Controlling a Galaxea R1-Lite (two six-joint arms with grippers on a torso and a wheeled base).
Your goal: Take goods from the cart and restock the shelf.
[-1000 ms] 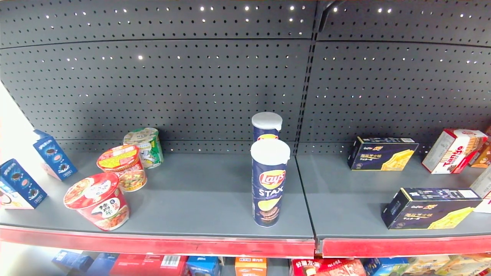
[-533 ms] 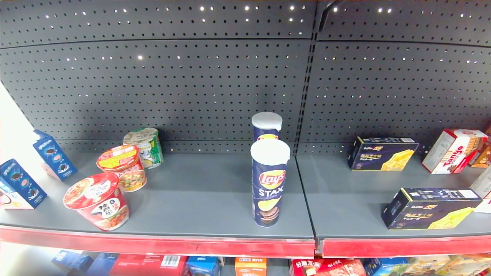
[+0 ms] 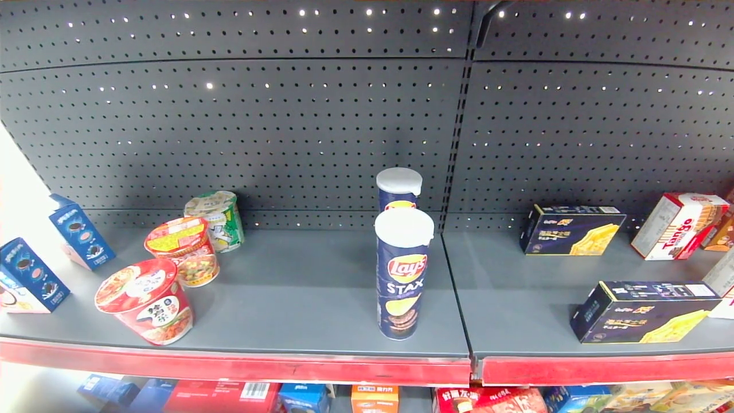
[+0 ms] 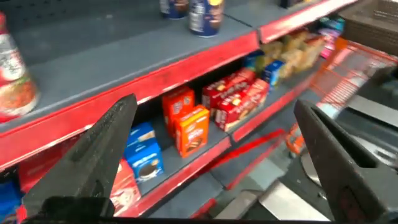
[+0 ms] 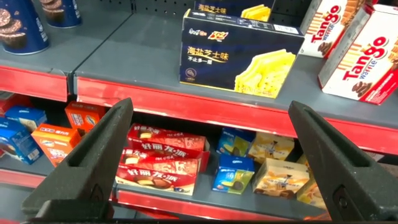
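Shelf [image 3: 287,298] part stocked, bare gap left of centre. Cart [image 4: 359,59] low, beyond left gripper [image 4: 214,106]; goods inside hidden. Right gripper [image 5: 211,107] near lower shelf front. Both spread wide, empty. Crisp tubes [image 3: 402,275] upright, centre. Probably between picks; next: turn to cart, grasp item.

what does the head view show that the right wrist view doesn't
Head view only: noodle cups. Right wrist view only: the right gripper, open. Both: the front chips can, the navy cracker box at the shelf front and the red-and-white wafer boxes.
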